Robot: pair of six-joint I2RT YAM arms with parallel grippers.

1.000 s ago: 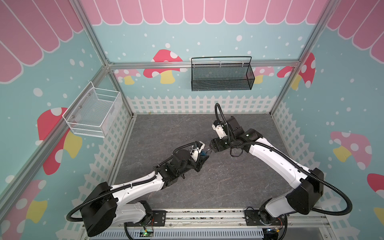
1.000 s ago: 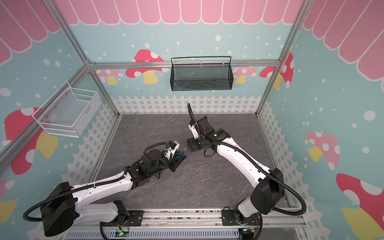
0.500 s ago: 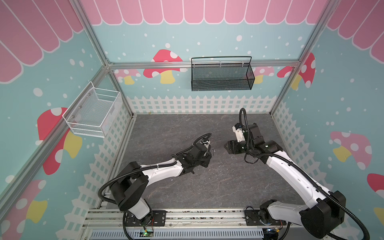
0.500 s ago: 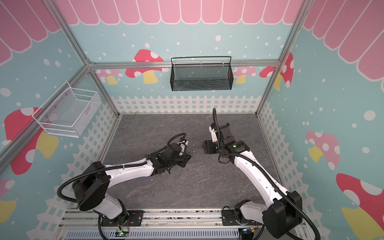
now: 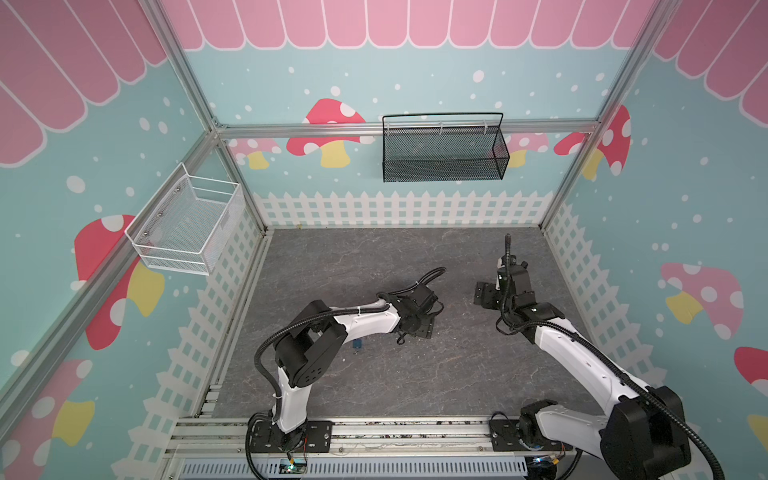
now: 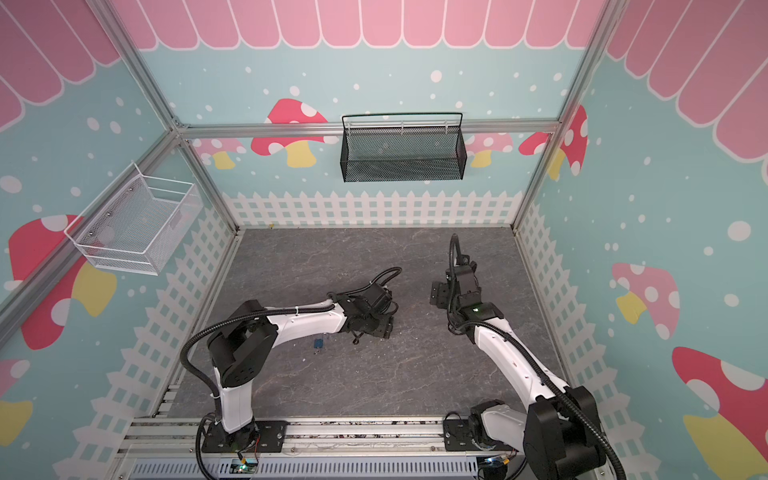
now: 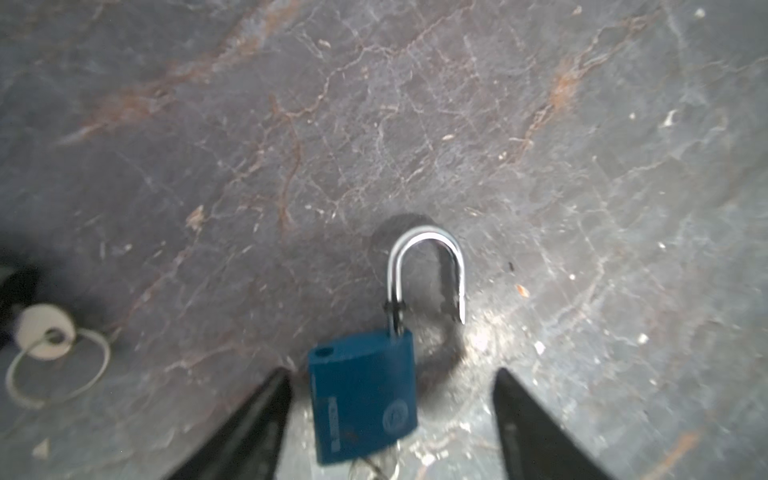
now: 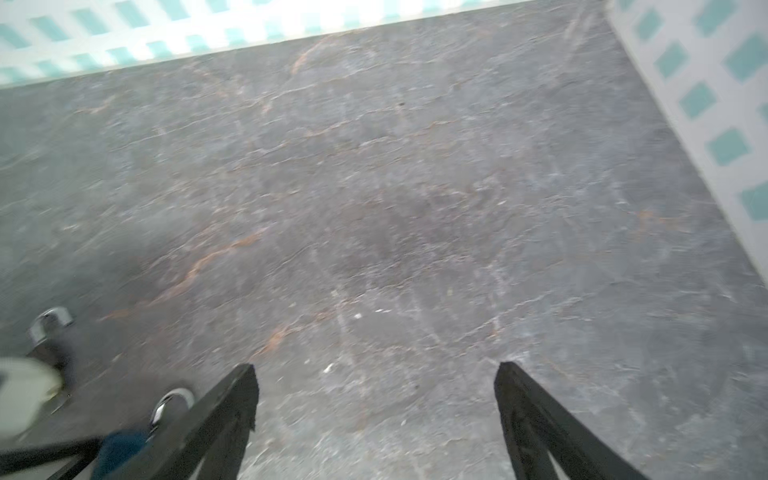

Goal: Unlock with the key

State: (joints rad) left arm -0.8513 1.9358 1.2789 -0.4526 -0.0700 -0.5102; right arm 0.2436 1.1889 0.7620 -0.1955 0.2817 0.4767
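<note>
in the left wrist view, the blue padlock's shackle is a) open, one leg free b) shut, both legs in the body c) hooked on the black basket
a: on the blue padlock, the shackle has one leg in the body while its other end hangs free.

On the desk (image 5: 374, 270) lies a small blue thing (image 5: 356, 344), too tiny in both top views to tell what it is. From the left wrist, the padlock (image 7: 361, 399) looks fuzzy, and something shiny under it is cut off by the edge. A white round thing (image 7: 43, 336) with a ring is blurry too. The left fingers (image 7: 253, 428) show only their tips. From the right wrist all is smeared: a blue blob (image 8: 118, 451) runs off the edge beside the right fingers (image 8: 224, 419).
</note>
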